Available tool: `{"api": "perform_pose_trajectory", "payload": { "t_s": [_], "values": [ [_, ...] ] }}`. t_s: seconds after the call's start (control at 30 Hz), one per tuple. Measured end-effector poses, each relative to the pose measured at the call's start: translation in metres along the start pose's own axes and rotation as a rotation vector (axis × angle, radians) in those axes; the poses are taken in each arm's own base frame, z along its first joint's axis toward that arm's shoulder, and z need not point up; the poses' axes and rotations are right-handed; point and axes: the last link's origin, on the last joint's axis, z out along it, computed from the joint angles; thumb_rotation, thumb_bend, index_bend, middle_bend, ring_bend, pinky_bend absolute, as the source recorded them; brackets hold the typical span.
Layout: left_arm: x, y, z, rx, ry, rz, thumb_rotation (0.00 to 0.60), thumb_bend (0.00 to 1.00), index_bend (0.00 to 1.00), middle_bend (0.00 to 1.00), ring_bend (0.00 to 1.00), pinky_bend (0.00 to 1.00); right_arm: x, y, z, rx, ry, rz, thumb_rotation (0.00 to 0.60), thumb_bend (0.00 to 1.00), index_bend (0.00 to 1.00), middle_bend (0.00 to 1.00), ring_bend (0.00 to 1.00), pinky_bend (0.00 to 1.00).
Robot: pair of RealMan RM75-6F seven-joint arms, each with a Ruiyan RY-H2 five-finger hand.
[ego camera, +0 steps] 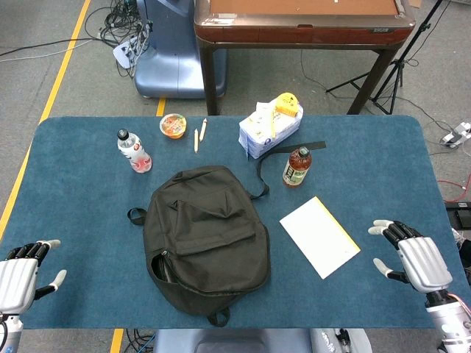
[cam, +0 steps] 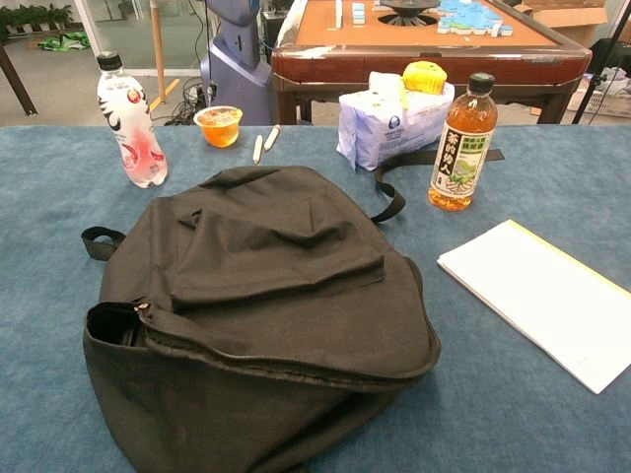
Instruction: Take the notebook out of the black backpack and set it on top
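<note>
Silver-backed, the right hand (ego camera: 413, 257) is hovering above the table edge, black fingers (ego camera: 394, 230) spread, holding nothing; the left hand (ego camera: 22, 273) is mirroring it. Just beyond the right fingertips, the white rectangular notebook (ego camera: 319, 235) is lying beside the black fabric backpack (ego camera: 206, 237).

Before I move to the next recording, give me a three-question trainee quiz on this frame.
1. True or false: the notebook lies on top of the black backpack.
2. Which stands nearest the notebook?
A. tea bottle
B. pink-labelled bottle
C. jelly cup
3. Fill in: the left robot hand and right robot hand each hold ____.

Key:
1. False; it lies on the table beside the backpack.
2. A
3. nothing; both are open, apart from the backpack.
</note>
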Motion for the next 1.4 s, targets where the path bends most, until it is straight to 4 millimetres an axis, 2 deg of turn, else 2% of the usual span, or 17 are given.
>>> {"api": "perform_pose_trajectory", "payload": {
  "t_s": [0.3,0.4,0.77,1.03,1.23,1.4],
  "values": [
    [0.0,-0.001,-0.003,0.004,-0.004,0.001,0.6,0.21,0.31,0.35,0.31,0.31,-0.001,-0.003,0.003,0.02,-0.005,0.001,0.6,0.26,0.31,0.24,0.2,0.36],
    [0.0,0.0,-0.004,0.004,-0.005,-0.002,0.6,0.21,0.31,0.35,0.31,0.31,-0.003,-0.01,0.007,0.06,-0.018,0.006,0.6,0.26,0.31,0.24,0.2,0.37],
    [-0.001,0.004,-0.002,-0.003,-0.014,-0.002,0.6,0.21,0.31,0.35,0.31,0.31,-0.022,-0.058,0.037,0.288,-0.143,0.045,0.6,0.25,0.31,0.24,0.2,0.36],
    [-0.002,0.004,-0.002,0.004,-0.026,0.0,0.6,0.21,0.31,0.35,0.31,0.31,-0.046,-0.106,0.065,0.459,-0.27,0.067,0.6,0.15,0.31,0.24,0.19,0.36],
    [-0.003,0.004,-0.002,0.007,-0.039,0.004,0.6,0.21,0.31,0.35,0.31,0.31,-0.065,-0.137,0.084,0.54,-0.334,0.095,0.6,0.04,0.27,0.21,0.12,0.27],
    [-0.004,0.003,-0.003,0.013,-0.044,0.002,0.6,0.22,0.31,0.35,0.31,0.31,-0.079,-0.156,0.094,0.571,-0.39,0.078,0.6,0.02,0.21,0.16,0.07,0.22]
  ]
}}
